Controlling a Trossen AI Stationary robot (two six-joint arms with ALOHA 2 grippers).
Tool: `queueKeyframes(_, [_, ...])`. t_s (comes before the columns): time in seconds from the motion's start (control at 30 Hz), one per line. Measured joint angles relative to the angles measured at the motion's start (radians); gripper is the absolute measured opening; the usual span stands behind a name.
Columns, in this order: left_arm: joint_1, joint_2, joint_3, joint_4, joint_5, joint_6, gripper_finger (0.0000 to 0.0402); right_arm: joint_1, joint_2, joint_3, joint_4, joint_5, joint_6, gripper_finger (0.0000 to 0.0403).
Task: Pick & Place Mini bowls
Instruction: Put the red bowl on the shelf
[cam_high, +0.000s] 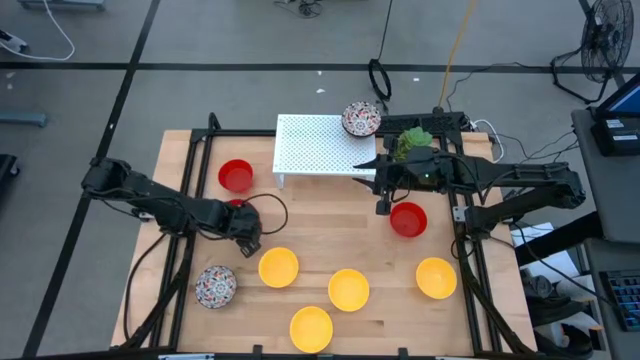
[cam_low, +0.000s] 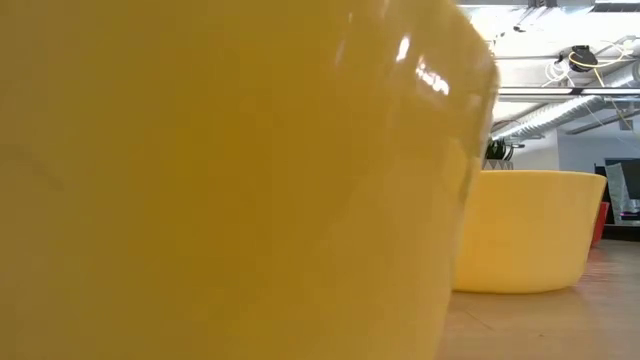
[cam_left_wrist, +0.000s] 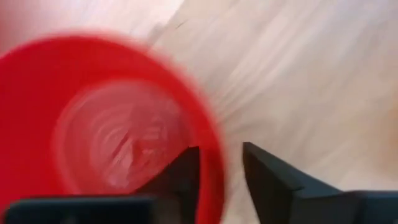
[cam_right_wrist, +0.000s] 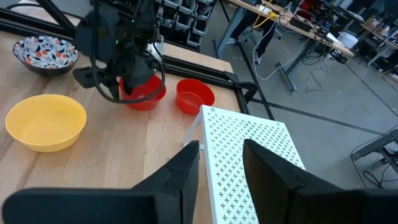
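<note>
four yellow bowls (cam_high: 279, 267), three red bowls (cam_high: 236, 176), two speckled bowls (cam_high: 215, 287)

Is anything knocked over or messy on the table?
Nothing is tipped or spilled. One odd thing: a speckled bowl sits up on the white rack while the other bowls are down on the wooden table. The left pincer straddles a red bowl's rim.

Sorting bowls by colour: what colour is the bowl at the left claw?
Plain glossy red bowl, its rim between the left claw fingers; clearest in the left wrist view.
</note>
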Motion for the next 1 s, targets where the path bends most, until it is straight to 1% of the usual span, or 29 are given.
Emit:
queueKeyframes(0.13, [0.0,-0.019,0.001,0.092,0.042,0.067,0.0025,0.0,0.0,0.0,-0.021,0.0,0.0,0.0109])
queueKeyframes(0.17, [0.0,-0.027,0.002,0.102,0.046,0.073,0.0015,0.0,0.0,0.0,-0.024,0.0,0.0,0.0109])
queueKeyframes(0.3, [0.0,-0.046,0.033,0.115,0.074,0.103,0.0018,0.0,0.0,0.0,-0.034,0.0,-0.018,0.0106])
queueKeyframes(0.4, [0.0,-0.052,0.096,0.119,0.07,0.17,0.0014,0.0,0.0,0.0,-0.034,0.001,-0.047,0.0105])
queueKeyframes(0.5, [0.0,-0.052,0.179,0.12,0.023,0.275,0.0006,0.0,0.0,0.0,-0.034,0.001,-0.067,0.0105])
queueKeyframes(0.7, [0.016,-0.053,0.358,0.123,-0.083,0.511,0.002,0.0,-0.006,0.0,-0.041,0.005,-0.068,0.0104])
queueKeyframes(0.83, [0.093,-0.053,0.444,0.124,-0.134,0.696,0.001,0.0,-0.017,0.0,-0.03,0.005,-0.082,0.0105])
queueKeyframes(0.93, [0.201,-0.039,0.49,0.127,-0.135,0.799,0.0006,0.0,-0.028,0.0,-0.022,0.005,-0.081,0.0104])
queueKeyframes(1.0, [0.288,-0.016,0.519,0.13,-0.136,0.878,0.0012,0.0,-0.032,0.0,-0.013,0.005,-0.08,0.0105])
